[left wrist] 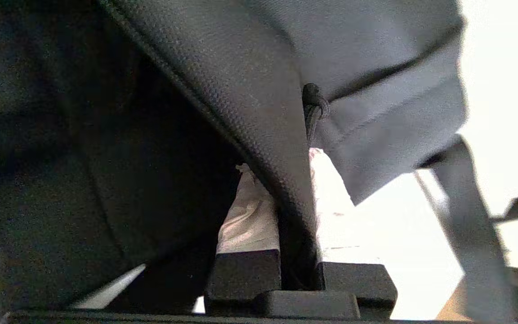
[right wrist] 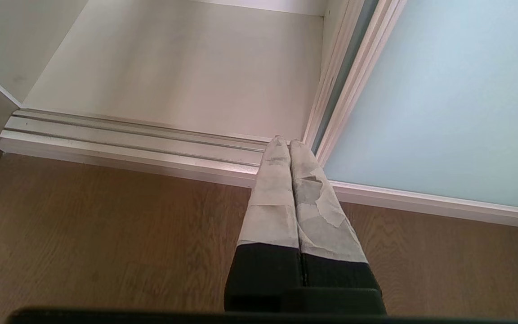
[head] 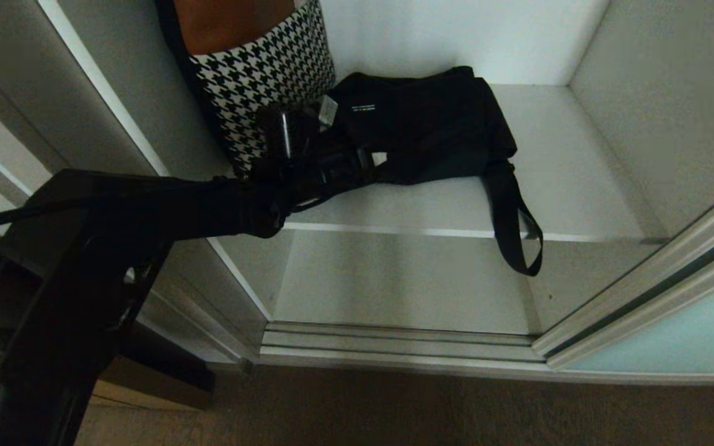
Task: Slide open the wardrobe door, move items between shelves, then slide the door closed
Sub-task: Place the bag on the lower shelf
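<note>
With my left gripper [left wrist: 297,216] clamped on the black bag's [head: 431,127] edge (right gripper [right wrist: 289,144] parked, fingers together), I'd lift before pulling so its strap [head: 512,217] clears the shelf [head: 580,186].

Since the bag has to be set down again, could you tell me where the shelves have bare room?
Free: the upper white-grey shelf right of the floppy black fabric bag, and the lower board. Crowded: its left corner, with the houndstooth bag.

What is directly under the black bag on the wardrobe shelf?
The black bag lies on the white-grey shelf; its strap hangs over the front edge. Whatever is beneath the fabric is covered.
</note>
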